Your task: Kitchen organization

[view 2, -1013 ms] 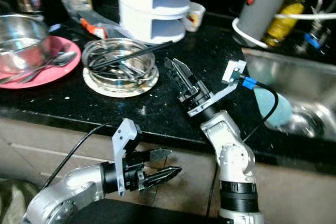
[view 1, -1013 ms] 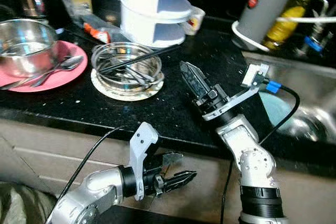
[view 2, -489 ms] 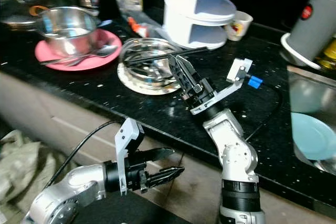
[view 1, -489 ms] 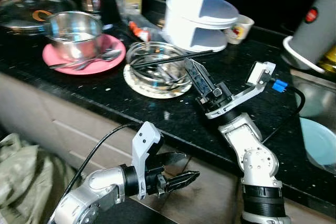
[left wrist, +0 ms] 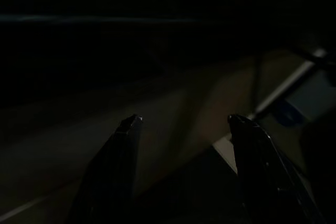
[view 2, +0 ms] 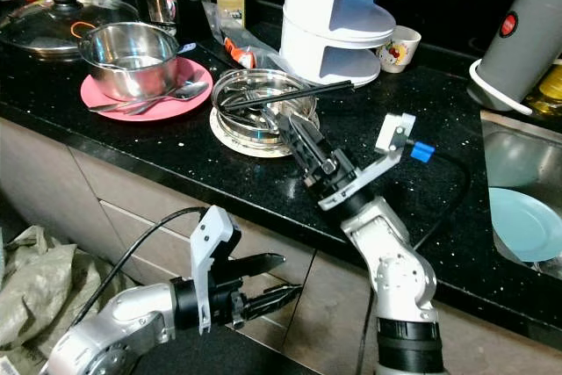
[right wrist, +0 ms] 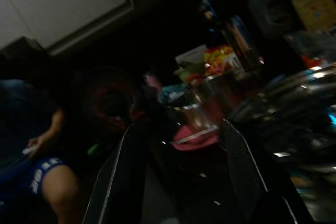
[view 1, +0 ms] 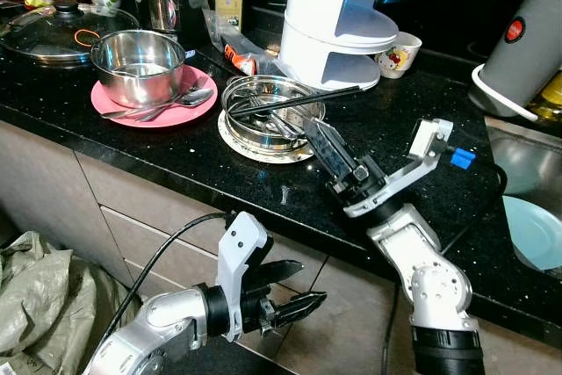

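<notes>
A shiny bowl (view 1: 270,111) holding several metal utensils sits on a white saucer on the black counter (view 1: 219,173). A black chopstick (view 1: 307,98) lies across its rim. My right gripper (view 1: 309,127) hovers open just at the bowl's near right rim, fingers pointing at it, holding nothing. In the right wrist view its fingers (right wrist: 131,145) stand apart, aimed along the counter toward the pink plate (right wrist: 195,139). My left gripper (view 1: 312,283) is open and empty, low in front of the cabinet drawers (view 1: 167,243), below the counter edge.
A steel pot (view 1: 140,63) and spoons (view 1: 171,101) rest on a pink plate (view 1: 114,107). A white tiered container (view 1: 347,15) and a cup (view 1: 397,50) stand behind the bowl. A sink holds a blue plate (view 1: 531,230). A person (right wrist: 47,171) sits beyond the counter.
The camera has pulled back and shifted, showing more counter to the left. My right gripper has come from just right of the bowl to its rim. The left arm stays low.
</notes>
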`<state>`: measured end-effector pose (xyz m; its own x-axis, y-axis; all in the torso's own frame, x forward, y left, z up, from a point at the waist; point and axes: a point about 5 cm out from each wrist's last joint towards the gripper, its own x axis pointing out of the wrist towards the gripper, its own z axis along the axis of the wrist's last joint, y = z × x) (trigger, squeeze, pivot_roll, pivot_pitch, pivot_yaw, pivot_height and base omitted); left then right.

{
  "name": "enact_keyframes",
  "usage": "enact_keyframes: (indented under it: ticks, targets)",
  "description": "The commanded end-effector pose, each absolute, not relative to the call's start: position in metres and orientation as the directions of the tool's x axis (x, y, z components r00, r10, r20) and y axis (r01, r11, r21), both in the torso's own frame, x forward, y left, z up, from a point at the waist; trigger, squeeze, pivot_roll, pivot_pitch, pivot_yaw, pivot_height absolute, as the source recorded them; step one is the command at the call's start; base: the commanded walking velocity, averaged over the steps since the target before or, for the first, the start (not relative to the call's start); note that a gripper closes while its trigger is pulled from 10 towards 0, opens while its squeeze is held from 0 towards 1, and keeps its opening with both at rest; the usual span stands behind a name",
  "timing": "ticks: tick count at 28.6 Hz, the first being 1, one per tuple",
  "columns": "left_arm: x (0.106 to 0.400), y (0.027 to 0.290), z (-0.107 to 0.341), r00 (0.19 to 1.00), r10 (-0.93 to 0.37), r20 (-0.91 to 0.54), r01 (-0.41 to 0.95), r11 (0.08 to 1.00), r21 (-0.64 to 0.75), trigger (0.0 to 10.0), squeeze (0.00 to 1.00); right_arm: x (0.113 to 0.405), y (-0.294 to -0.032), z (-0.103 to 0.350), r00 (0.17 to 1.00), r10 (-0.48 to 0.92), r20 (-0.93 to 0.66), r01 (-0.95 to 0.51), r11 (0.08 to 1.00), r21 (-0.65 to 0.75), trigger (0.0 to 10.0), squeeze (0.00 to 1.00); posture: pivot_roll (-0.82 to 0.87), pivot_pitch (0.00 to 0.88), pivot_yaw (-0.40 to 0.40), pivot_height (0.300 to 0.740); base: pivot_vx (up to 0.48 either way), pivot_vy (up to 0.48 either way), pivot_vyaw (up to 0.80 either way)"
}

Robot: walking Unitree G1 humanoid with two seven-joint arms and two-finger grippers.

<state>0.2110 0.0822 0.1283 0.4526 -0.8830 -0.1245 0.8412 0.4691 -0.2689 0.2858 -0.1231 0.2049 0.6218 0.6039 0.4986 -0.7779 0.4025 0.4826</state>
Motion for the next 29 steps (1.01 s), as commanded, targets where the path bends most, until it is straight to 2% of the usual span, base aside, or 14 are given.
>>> enact_keyframes:
  ticks: [1, 4, 11, 14, 18, 21, 24, 25, 26, 29]
  targets:
    - [0.213, 0.09, 0.123, 0.503, -0.849, -0.161, 0.805, 0.529, -0.269, 10.0, 0.0, 0.282, -0.134, 0.202, 0.636, 0.592, 0.494, -0.767, 0.419, 0.485, 10.0, 0.0, 0.16, 0.043, -0.167, 0.74, 0.0, 0.0, 0.0]
    - [0.213, 0.096, 0.12, 0.527, -0.828, -0.192, 0.789, 0.56, -0.254, 10.0, 0.0, 0.278, -0.147, 0.197, 0.672, 0.566, 0.478, -0.738, 0.453, 0.501, 10.0, 0.0, 0.16, 0.044, -0.161, 0.74, -0.25, 0.0, 0.0]
    - [0.21, 0.094, 0.12, 0.52, -0.833, -0.188, 0.802, 0.552, -0.229, 10.0, 0.0, 0.274, -0.15, 0.187, 0.688, 0.569, 0.451, -0.721, 0.464, 0.515, 10.0, 0.0, 0.16, 0.042, -0.16, 0.74, -0.275, 0.0, 0.0]
    - [0.211, 0.095, 0.12, 0.525, -0.83, -0.188, 0.799, 0.557, -0.227, 10.0, 0.0, 0.261, -0.149, 0.176, 0.651, 0.626, 0.43, -0.745, 0.418, 0.521, 10.0, 0.0, 0.17, 0.044, -0.16, 0.74, -0.275, 0.0, 0.0]
    - [0.21, 0.096, 0.12, 0.527, -0.829, -0.188, 0.798, 0.559, -0.226, 10.0, 0.0, 0.251, -0.146, 0.168, 0.627, 0.672, 0.395, -0.756, 0.4, 0.518, 10.0, 0.0, 0.16, 0.045, -0.158, 0.74, -0.273, 0.0, 0.0]
    - [0.21, 0.096, 0.121, 0.527, -0.829, -0.187, 0.799, 0.558, -0.224, 10.0, 0.0, 0.25, -0.147, 0.156, 0.663, 0.68, 0.312, -0.721, 0.469, 0.51, 10.0, 0.0, 0.17, 0.046, -0.158, 0.74, -0.27, 0.0, 0.0]
    - [0.21, 0.097, 0.121, 0.53, -0.827, -0.187, 0.797, 0.561, -0.222, 10.0, 0.0, 0.255, -0.155, 0.137, 0.739, 0.65, 0.174, -0.646, 0.612, 0.456, 10.0, 0.0, 0.17, 0.046, -0.158, 0.74, -0.269, 0.0, 0.0]
    - [0.21, 0.097, 0.121, 0.53, -0.827, -0.187, 0.797, 0.561, -0.222, 10.0, 0.0, 0.255, -0.155, 0.137, 0.739, 0.65, 0.174, -0.646, 0.612, 0.456, 10.0, 0.0, 0.17, 0.046, -0.158, 0.74, -0.266, 0.0, 0.0]
    - [0.211, 0.098, 0.12, 0.533, -0.825, -0.187, 0.796, 0.564, -0.22, 10.0, 0.0, 0.256, -0.158, 0.133, 0.762, 0.632, 0.14, -0.62, 0.652, 0.436, 10.0, 0.0, 0.16, 0.048, -0.158, 0.74, -0.259, 0.0, 0.0]
    - [0.211, 0.098, 0.12, 0.533, -0.825, -0.187, 0.796, 0.564, -0.22, 10.0, 0.0, 0.256, -0.158, 0.133, 0.762, 0.632, 0.14, -0.62, 0.652, 0.436, 10.0, 0.0, 0.16, 0.048, -0.158, 0.74, -0.259, 0.0, 0.0]
